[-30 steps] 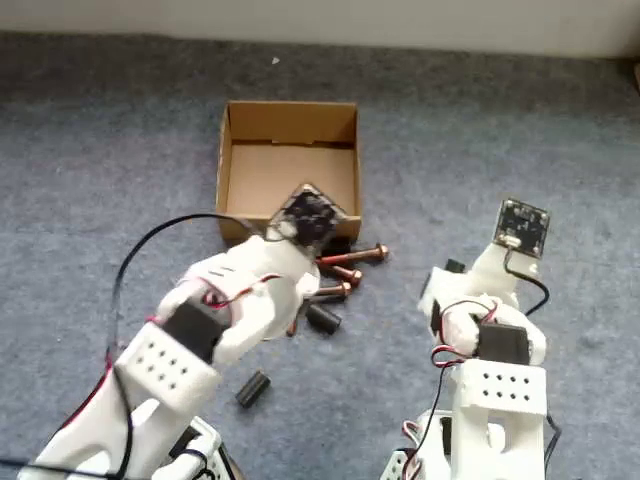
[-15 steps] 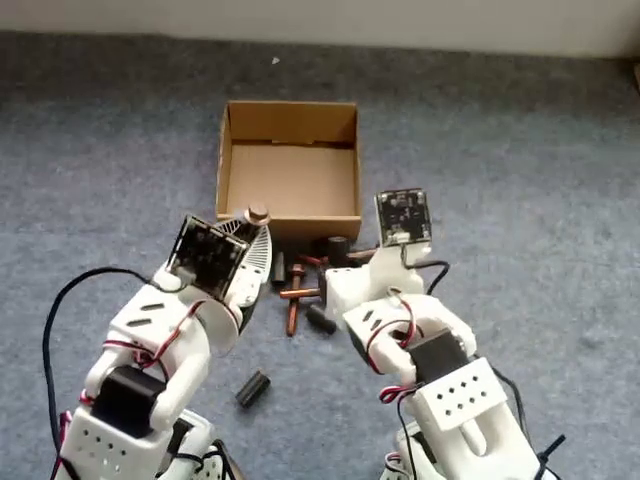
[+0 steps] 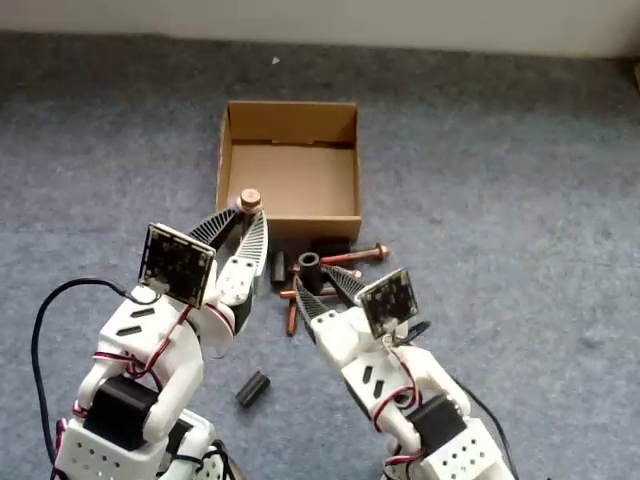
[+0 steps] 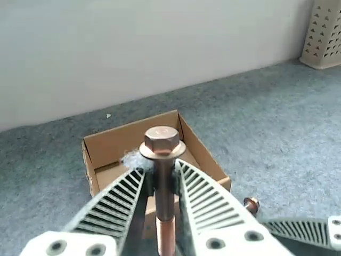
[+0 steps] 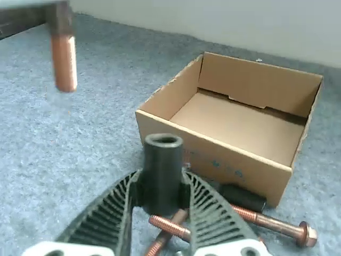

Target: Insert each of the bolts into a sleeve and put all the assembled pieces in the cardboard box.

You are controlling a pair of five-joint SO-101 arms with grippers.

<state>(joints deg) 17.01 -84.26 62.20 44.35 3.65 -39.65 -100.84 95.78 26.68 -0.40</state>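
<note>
Carefully line up the bolt [image 4: 161, 141], gripped head-up in the closed left tool [image 3: 243, 218] beside the box [image 5: 213, 154], over the bore of the upright sleeve [image 5: 162, 154] clamped in the right tool [image 5: 161, 181], then lower straight, without tilting.

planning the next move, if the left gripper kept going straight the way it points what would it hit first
Most likely the cardboard box: the left gripper, shut on a bolt, points toward its near wall. Its height is unclear, so it might pass above the rim.
</note>
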